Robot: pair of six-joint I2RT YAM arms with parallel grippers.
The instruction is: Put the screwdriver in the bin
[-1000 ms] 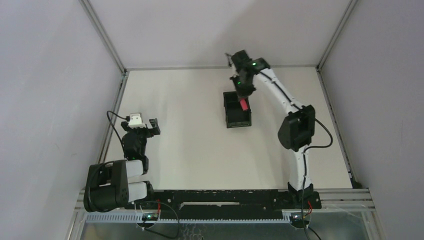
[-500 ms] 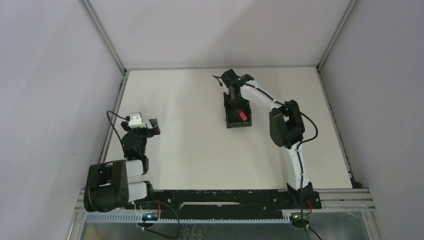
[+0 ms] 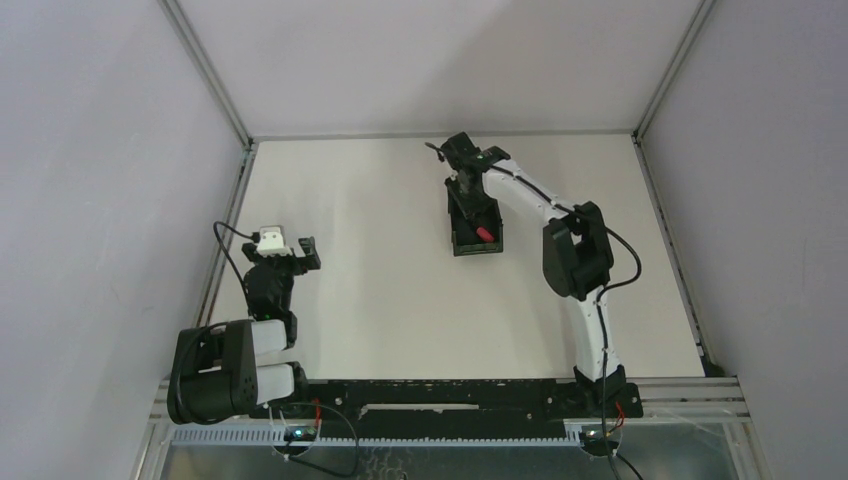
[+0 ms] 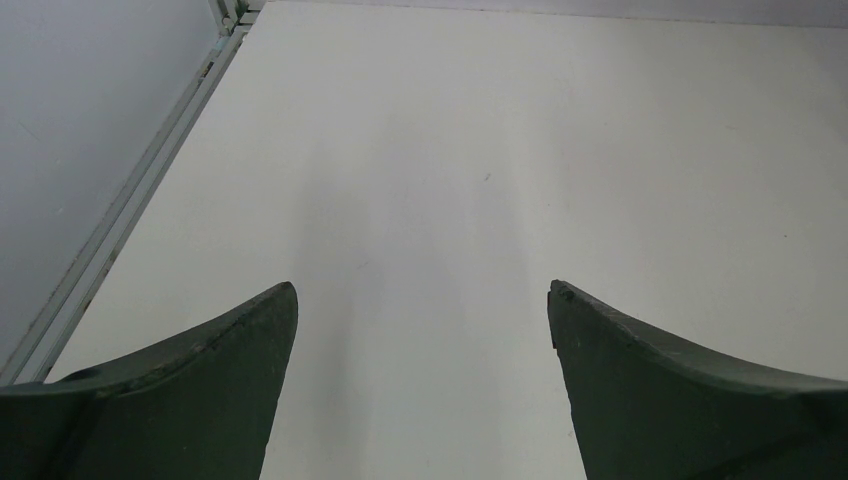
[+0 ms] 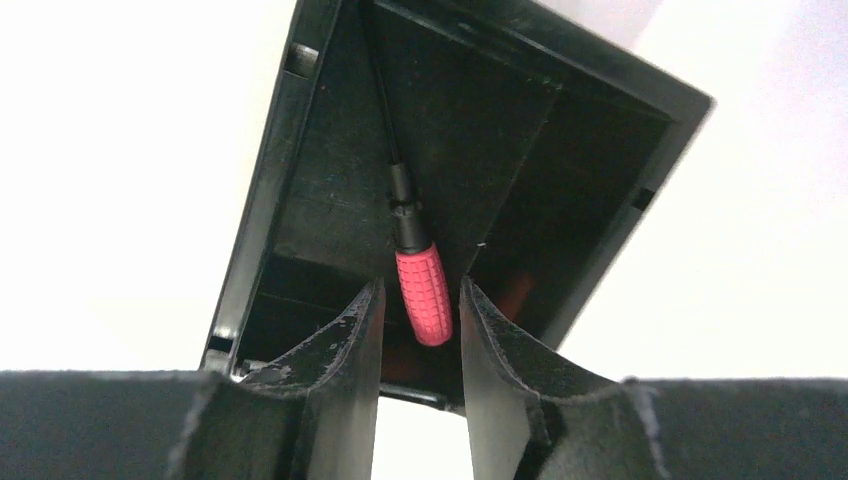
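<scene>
Screwdriver in bin; only withdrawal appears outstanding.
My right gripper [image 5: 421,285], fingers narrowly parted, seems to grip nothing: the screwdriver [image 5: 408,225] lies between them inside the bin [image 5: 470,130], toward the table's [image 3: 380,290] far edge. My left gripper [image 4: 423,300] gapes empty near the left edge.

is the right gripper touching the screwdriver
Apart. In the right wrist view the right gripper straddles the screwdriver, with dark bin showing between its red handle and each finger.
</scene>
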